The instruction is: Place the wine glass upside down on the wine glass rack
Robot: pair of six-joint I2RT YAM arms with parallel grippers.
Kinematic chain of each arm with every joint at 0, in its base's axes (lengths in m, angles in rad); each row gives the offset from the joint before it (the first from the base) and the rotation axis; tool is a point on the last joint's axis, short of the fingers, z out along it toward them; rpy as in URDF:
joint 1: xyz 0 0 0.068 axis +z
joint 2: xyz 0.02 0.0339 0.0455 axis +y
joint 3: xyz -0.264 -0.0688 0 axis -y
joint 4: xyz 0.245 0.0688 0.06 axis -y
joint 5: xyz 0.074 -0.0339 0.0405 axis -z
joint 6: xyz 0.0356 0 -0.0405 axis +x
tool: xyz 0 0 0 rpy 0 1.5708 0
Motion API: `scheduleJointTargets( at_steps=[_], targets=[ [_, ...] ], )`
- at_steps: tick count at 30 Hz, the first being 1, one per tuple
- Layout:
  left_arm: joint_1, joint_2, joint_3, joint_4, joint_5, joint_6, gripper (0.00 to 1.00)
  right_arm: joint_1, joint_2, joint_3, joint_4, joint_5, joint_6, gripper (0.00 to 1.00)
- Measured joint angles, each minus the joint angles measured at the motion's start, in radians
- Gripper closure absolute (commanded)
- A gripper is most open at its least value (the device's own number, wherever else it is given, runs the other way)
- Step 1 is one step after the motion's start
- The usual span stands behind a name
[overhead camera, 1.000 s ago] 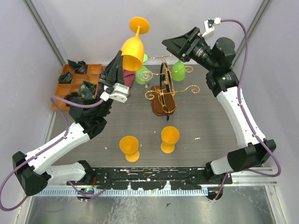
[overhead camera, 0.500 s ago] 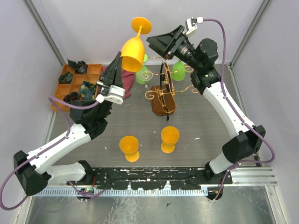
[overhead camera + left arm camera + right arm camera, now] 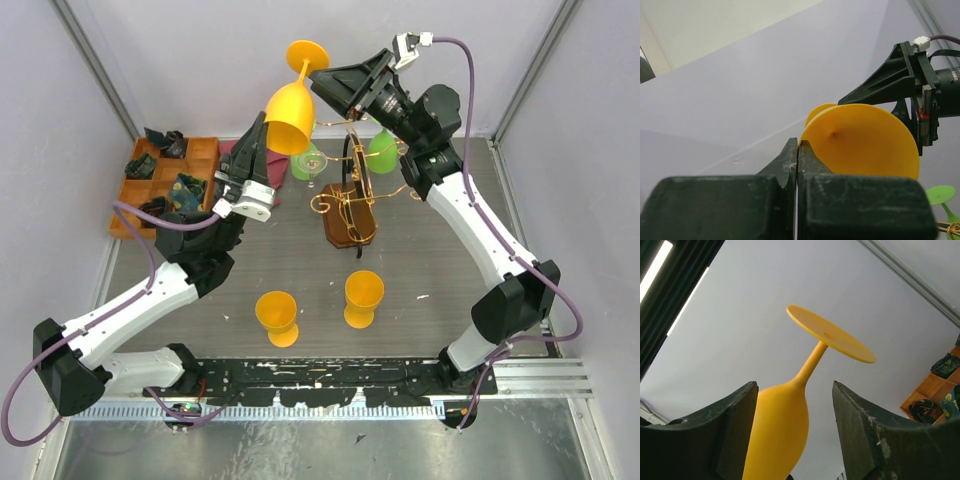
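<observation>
Right gripper (image 3: 322,82): moved leftward since a second ago and brought up to the wine glass (image 3: 290,103). Its jaws are held apart, one finger on each side of the bowl near the stem, with gaps seen on both sides (nothing clamped).

Left gripper (image 3: 262,128): kept fully closed on the glass rim and held almost still.

Tray (image 3: 203,150), at the far left of the table (image 3: 440,250): dark small items are lodged in several compartments, kinds not made out.

Wine glass rack (image 3: 350,205): one green glass (image 3: 383,150) is seen at its far right, a second green glass (image 3: 303,162) at its far left.

Wine glass: held in the air to the far left of the rack, inverted, foot uppermost and mouth down. Its long axis is tilted, the foot leaning toward the right arm.
</observation>
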Motion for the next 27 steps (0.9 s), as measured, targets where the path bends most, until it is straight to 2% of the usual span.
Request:
scheduleJointTargets(
  at_steps=[10, 27],
  targets=[
    [0.0, 0.0, 0.0, 0.0, 0.0, 0.001, 1.0, 0.012, 0.053, 0.0, 0.035, 0.006, 0.051, 0.35],
    [0.0, 0.01, 0.0, 0.0, 0.0, 0.003, 1.0, 0.024, 0.074, 0.008, 0.12, 0.007, 0.117, 0.45]
  ],
)
